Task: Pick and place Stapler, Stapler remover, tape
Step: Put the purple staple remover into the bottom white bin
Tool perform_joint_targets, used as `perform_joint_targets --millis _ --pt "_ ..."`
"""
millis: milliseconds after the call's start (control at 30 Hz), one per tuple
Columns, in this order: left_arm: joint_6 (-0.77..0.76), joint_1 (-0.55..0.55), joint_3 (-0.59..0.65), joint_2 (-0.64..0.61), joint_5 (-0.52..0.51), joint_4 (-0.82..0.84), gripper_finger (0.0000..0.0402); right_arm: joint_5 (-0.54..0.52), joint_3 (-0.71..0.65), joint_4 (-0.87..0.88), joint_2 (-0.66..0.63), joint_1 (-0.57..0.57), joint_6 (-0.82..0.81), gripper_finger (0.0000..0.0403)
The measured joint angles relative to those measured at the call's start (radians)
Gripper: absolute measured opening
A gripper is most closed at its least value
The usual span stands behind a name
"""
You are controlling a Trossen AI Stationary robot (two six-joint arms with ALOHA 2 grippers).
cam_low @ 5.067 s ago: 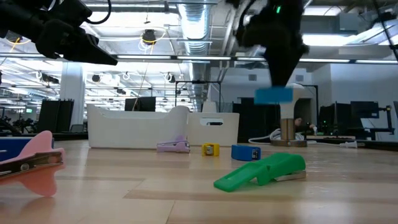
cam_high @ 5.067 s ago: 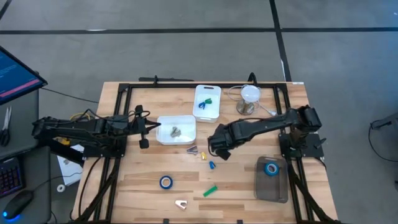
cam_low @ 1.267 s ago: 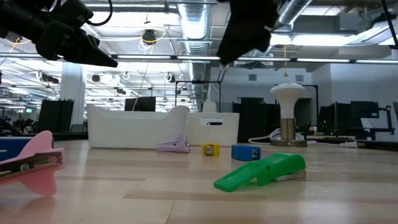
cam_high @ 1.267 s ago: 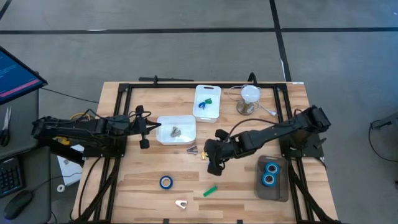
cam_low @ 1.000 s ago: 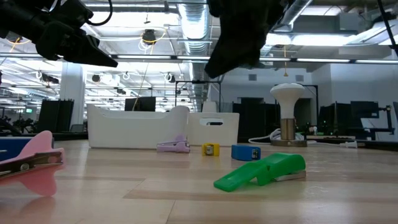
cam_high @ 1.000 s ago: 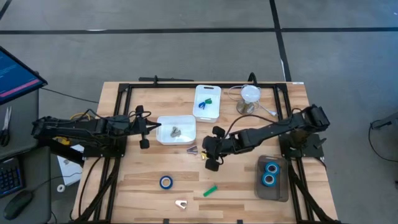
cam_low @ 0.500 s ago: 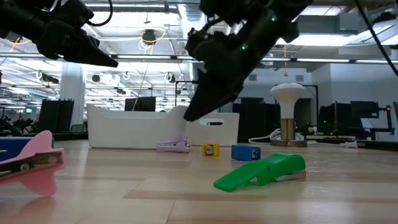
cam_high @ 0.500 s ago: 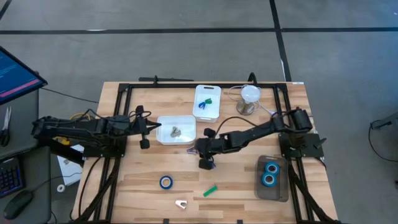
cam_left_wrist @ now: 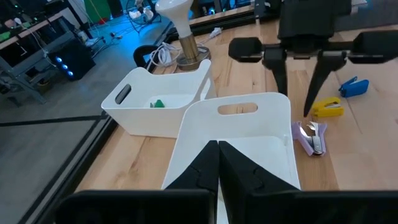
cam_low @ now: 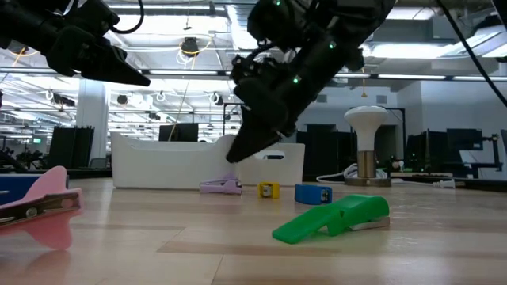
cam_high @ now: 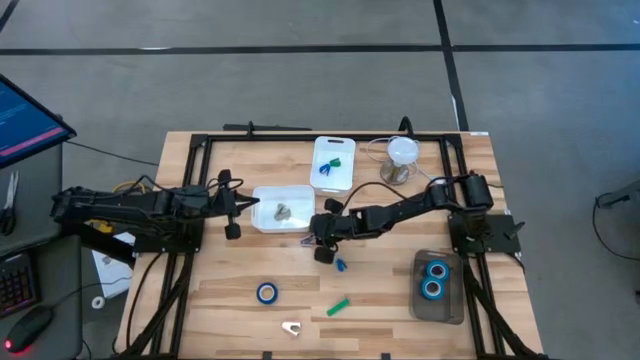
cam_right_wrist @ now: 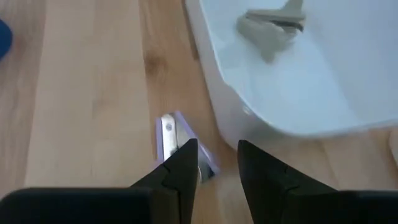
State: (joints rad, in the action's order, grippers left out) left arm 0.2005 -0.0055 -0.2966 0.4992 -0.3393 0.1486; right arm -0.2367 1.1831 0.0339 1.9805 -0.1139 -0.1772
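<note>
Right gripper [cam_right_wrist: 214,163] now lowered over lilac staple remover [cam_right_wrist: 177,140] beside white tub [cam_right_wrist: 323,81], jaws part-open, empty; grasp judged next; left gripper [cam_left_wrist: 217,163] jaws shut

The bench [cam_high: 230,290] was pale butcher-block wood, planks showing, with a soft satin sheen. Both white tubs [cam_left_wrist: 245,134] looked like smooth, slightly glossy plastic, and the grey tray [cam_high: 438,310] was see-through smoked plastic. The tape [cam_high: 266,292] read as matt blue. The green stapler [cam_low: 333,218] was shiny plastic with a bare metal strip underneath. The lilac remover [cam_right_wrist: 180,146] had plastic grips and bright metal inside. The right end effector [cam_right_wrist: 214,168] had matt black fingers, same as the left end effector [cam_left_wrist: 217,165]. The frame rails [cam_high: 190,200] looked like dull black metal.
</note>
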Motion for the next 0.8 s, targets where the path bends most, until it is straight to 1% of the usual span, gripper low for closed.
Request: perform_joint_targets --millis 200,267,433,567,800 --pt "0.0 0.0 0.0 0.0 0.0 0.001 0.0001 0.03 0.003 -0.049 0.036 0.011 0.004 0.0107" --pt "0.0 0.0 0.0 0.0 0.0 0.0 0.0001 0.03 -0.002 -0.027 0.039 0.012 0.004 0.0107" --pt "0.0 0.0 0.0 0.0 0.0 0.001 0.0001 0.03 0.0 -0.037 0.038 0.012 0.004 0.0107" --pt "0.0 0.0 0.0 0.0 0.0 0.001 0.0001 0.061 0.0 -0.032 0.038 0.012 0.004 0.0107" --pt "0.0 0.0 0.0 0.0 0.0 0.0 0.0001 0.06 0.0 -0.017 0.038 0.016 0.004 0.0104"
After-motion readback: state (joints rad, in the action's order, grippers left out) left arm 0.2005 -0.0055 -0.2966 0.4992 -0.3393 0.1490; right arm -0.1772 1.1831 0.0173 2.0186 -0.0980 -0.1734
